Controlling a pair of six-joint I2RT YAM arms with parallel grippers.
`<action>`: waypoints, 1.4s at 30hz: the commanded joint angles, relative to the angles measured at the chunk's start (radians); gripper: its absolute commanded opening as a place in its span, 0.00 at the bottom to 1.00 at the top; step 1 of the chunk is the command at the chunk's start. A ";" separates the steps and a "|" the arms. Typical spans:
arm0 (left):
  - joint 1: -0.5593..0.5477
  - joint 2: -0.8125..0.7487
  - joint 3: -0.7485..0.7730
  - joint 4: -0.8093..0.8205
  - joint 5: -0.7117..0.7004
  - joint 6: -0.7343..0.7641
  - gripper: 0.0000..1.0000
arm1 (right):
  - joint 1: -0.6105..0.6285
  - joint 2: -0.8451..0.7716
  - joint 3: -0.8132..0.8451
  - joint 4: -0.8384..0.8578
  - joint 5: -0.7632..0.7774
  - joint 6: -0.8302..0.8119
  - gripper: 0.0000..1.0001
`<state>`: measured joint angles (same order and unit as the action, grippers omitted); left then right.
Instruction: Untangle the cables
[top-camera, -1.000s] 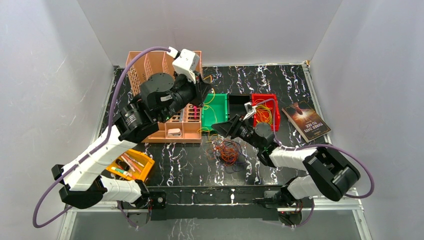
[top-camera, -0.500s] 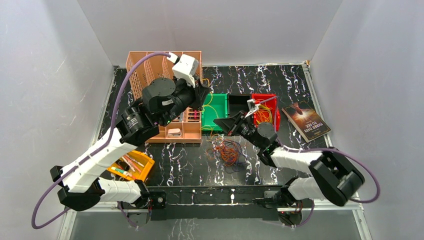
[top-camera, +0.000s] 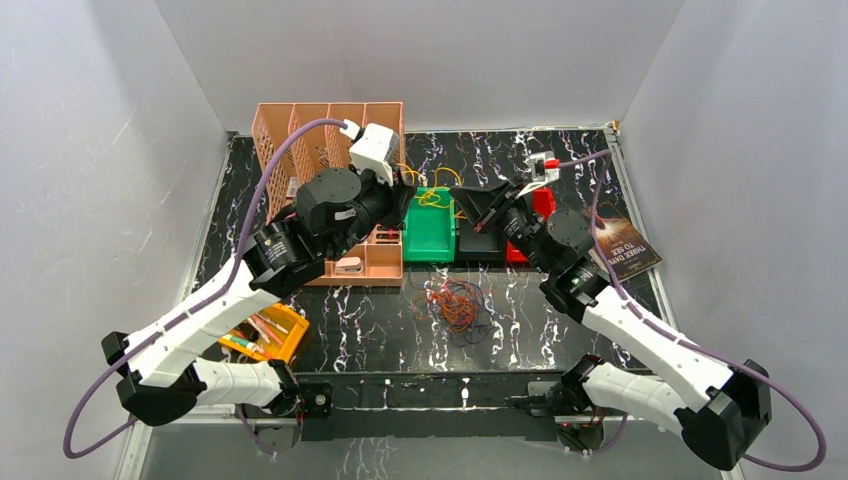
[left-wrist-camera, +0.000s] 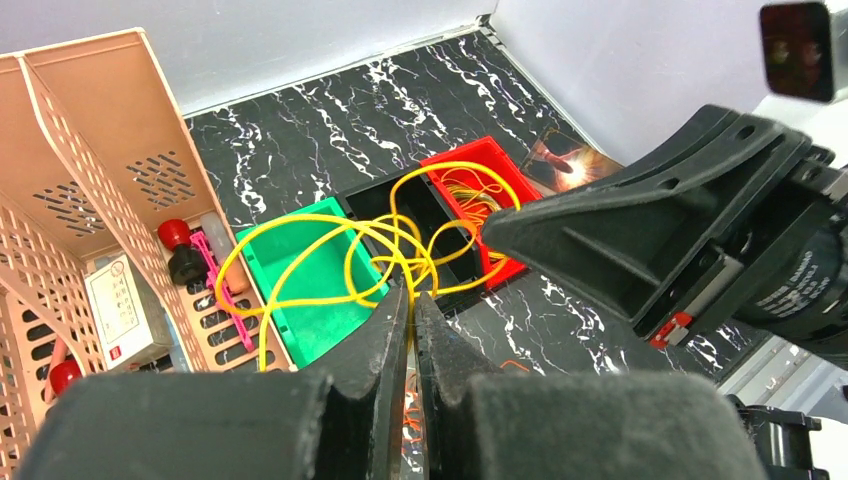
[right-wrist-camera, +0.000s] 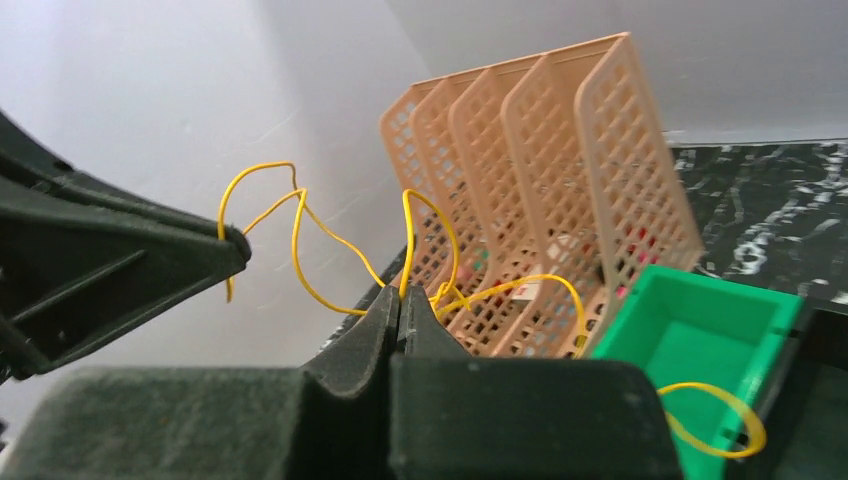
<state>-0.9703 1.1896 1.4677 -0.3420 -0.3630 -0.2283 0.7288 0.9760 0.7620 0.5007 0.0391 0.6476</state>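
- Right now both arms are raised over the green bin (top-camera: 430, 240), and both pinch the same yellow cable (left-wrist-camera: 398, 252). The left gripper (left-wrist-camera: 411, 310) has its fingers pressed together on a strand, and the right gripper (right-wrist-camera: 400, 303) is clamped on it too.
- Risk: several yellow loops cross between the two tips. Pulling straight apart could cinch the knot instead of opening it.
- Risk: the wire is very thin. It could slide out of either pinch under tension and drop outside the bin.
- Risk: slack loops hang over the green bin and, in the left wrist view, look to pass over the red bin (left-wrist-camera: 455, 150). That bin already holds more thin wire. A loop could hook a rim or that wire and drag a bin along.
- Risk: the two sets of fingertips are near each other, so a small wrong move could knock them together.
- Risk: the peach file organizer (top-camera: 300, 125) is just beside the left arm. A swinging loop could catch in its lattice.
- The rest of the cables sit as a tangle (top-camera: 455, 300) of orange, red and dark strands on the table in front of the green bin. Neither gripper touches it, so I judge most of the job is left.
- Surface: the table (top-camera: 380, 325) is black with white marble veins. Dark strands are hard to pick out on it.
- Room: plain pale grey walls (top-camera: 420, 60) on three sides. A book (top-camera: 615, 245) lies at the right and an orange tray (top-camera: 290, 330) of pens sits front-left.
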 joint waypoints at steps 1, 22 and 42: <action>0.004 0.001 -0.005 0.028 -0.008 0.003 0.05 | 0.003 -0.031 0.099 -0.218 0.138 -0.139 0.00; 0.040 0.463 0.123 0.158 0.343 -0.051 0.01 | -0.310 0.040 0.278 -0.576 0.176 -0.278 0.00; 0.045 0.786 0.492 0.036 0.416 0.036 0.00 | -0.703 0.216 0.062 -0.150 -0.513 0.035 0.00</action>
<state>-0.9291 2.0480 1.9614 -0.2970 0.0540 -0.2150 0.0311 1.1736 0.8238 0.1417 -0.2630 0.5926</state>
